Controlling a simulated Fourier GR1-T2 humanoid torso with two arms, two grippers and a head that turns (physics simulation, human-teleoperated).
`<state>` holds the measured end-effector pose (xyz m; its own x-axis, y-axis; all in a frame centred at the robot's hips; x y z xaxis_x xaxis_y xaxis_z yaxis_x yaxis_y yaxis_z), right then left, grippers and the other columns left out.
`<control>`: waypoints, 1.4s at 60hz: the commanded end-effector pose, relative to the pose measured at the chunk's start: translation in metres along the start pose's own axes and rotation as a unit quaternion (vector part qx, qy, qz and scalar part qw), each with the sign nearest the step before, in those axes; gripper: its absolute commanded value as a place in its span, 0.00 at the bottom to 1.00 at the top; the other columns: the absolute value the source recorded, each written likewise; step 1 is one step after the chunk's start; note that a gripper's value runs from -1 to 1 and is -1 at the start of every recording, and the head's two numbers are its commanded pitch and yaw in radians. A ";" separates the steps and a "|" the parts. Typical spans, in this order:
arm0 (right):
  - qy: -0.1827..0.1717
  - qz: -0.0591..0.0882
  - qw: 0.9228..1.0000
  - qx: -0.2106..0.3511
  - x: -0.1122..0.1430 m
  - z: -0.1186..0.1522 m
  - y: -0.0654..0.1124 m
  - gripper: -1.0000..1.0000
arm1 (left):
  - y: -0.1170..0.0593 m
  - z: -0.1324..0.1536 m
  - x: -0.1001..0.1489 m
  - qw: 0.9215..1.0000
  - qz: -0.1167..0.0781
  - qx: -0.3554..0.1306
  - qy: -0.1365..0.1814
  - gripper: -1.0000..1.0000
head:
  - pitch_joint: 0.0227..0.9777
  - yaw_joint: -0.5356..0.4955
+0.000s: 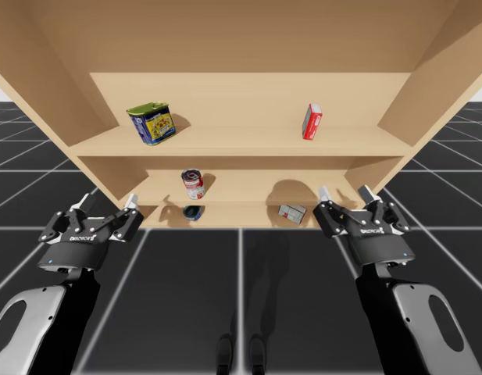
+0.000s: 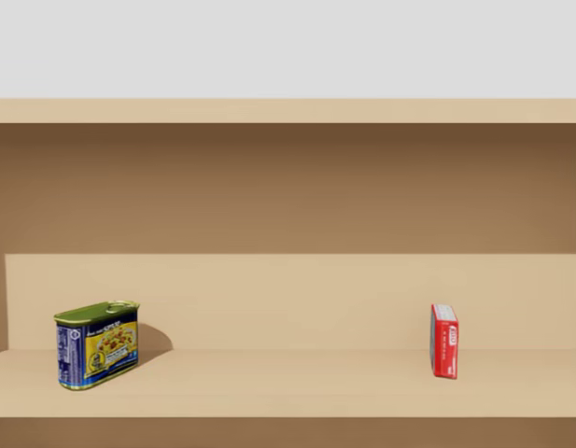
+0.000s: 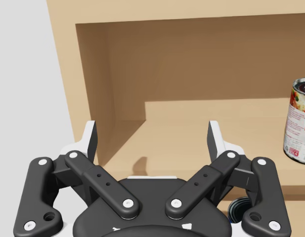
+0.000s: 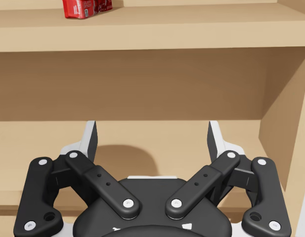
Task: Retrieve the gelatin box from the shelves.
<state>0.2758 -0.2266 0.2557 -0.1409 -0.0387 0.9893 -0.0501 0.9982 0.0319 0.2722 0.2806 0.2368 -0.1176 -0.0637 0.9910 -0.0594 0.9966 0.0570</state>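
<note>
Red gelatin box: upright on its narrow edge near the right end of the upper shelf, apparently presented for a pinch; left gripper and right gripper low before the shelves' front edge, fingers wide, empty, seemingly poised to reach.

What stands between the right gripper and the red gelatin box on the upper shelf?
Nothing visible does. The red gelatin box stands alone on the upper shelf, toward its right end, above and ahead of the right gripper, whose jaws are open. The blue-and-yellow can sits at the other end.
</note>
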 end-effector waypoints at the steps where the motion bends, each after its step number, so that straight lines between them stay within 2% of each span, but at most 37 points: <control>1: -0.004 0.002 1.000 -0.006 -0.001 0.003 0.002 0.00 | 0.001 0.000 0.000 1.000 -0.001 0.001 0.000 0.00 | 0.04 0.52; 4: -0.003 0.007 1.000 0.002 0.001 0.004 0.003 0.00 | 0.001 0.000 0.000 1.000 -0.001 0.002 0.001 0.00 | 0.05 0.52; 10: 0.007 -0.003 1.000 0.007 -0.001 0.000 0.000 0.00 | 0.000 0.000 -0.001 1.000 -0.002 0.001 0.001 0.00 | 0.07 0.51; 17: 0.012 -0.005 1.000 0.007 -0.002 -0.001 -0.001 0.00 | 0.000 0.000 -0.001 1.000 -0.004 0.000 0.002 0.00 | 0.11 0.48; 33: 0.010 -0.006 1.000 0.005 -0.001 -0.001 -0.002 0.00 | -0.002 0.000 -0.002 1.000 -0.006 -0.005 0.001 0.00 | 0.21 0.27; 46: 0.007 -0.014 1.000 0.010 0.004 0.002 0.000 0.00 | -0.005 0.001 -0.002 1.000 -0.007 -0.007 0.001 0.00 | 0.23 0.25; 52: -0.009 -0.006 1.000 0.002 0.016 0.010 0.005 0.00 | -0.006 0.001 -0.002 1.000 -0.008 -0.006 0.001 0.00 | 0.24 0.25; 53: -0.012 -0.001 1.000 -0.005 0.017 0.010 0.006 0.00 | -0.006 0.001 -0.002 1.000 -0.007 -0.006 0.001 0.00 | 0.24 0.26; 54: -0.006 0.013 1.000 -0.025 0.018 0.010 0.008 0.00 | -0.006 0.001 -0.002 1.000 -0.007 -0.006 0.001 0.00 | 0.24 0.26; 55: 0.003 0.019 0.999 -0.040 0.022 0.012 0.011 0.00 | -0.006 0.001 -0.002 1.000 -0.007 -0.006 0.001 0.00 | 0.25 0.26; 57: 0.001 0.010 0.999 -0.038 0.026 0.014 0.013 0.00 | -0.006 0.001 -0.002 1.000 -0.007 -0.006 0.001 0.00 | 0.25 0.26; 60: -0.002 0.011 0.999 -0.039 0.033 0.019 0.019 0.00 | -0.006 0.001 -0.002 1.000 -0.007 -0.005 0.001 0.00 | 0.25 0.26; 68: -0.010 0.026 0.999 -0.032 0.059 0.027 0.033 0.00 | -0.005 0.000 -0.002 1.000 -0.004 -0.002 0.001 0.00 | 0.26 0.26; 70: -0.016 0.036 0.999 -0.035 0.070 0.029 0.038 0.00 | -0.005 0.001 -0.002 1.000 -0.003 -0.002 0.001 0.00 | 0.26 0.25; 73: -0.023 0.039 0.998 -0.035 0.077 0.029 0.042 0.00 | -0.004 0.001 -0.001 1.000 -0.002 -0.002 0.001 0.00 | 0.27 0.25; 77: -0.029 0.052 0.998 -0.034 0.094 0.027 0.050 0.00 | -0.004 0.001 -0.001 1.000 0.002 -0.005 0.001 0.00 | 0.27 0.25; 81: -0.034 0.059 0.997 -0.034 0.106 0.024 0.057 0.00 | -0.003 0.001 0.000 1.000 0.008 -0.008 0.002 0.00 | 0.27 0.24; 84: -0.031 0.057 0.997 -0.031 0.111 0.022 0.060 0.00 | -0.003 0.001 0.000 1.000 0.007 -0.009 0.002 0.00 | 0.27 0.24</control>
<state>0.2375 -0.1848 0.3372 -0.1892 0.0507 0.9806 0.0298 0.9985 -0.0459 0.2717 0.2772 0.2357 -0.1147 -0.0587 0.9917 -0.0476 0.9974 0.0536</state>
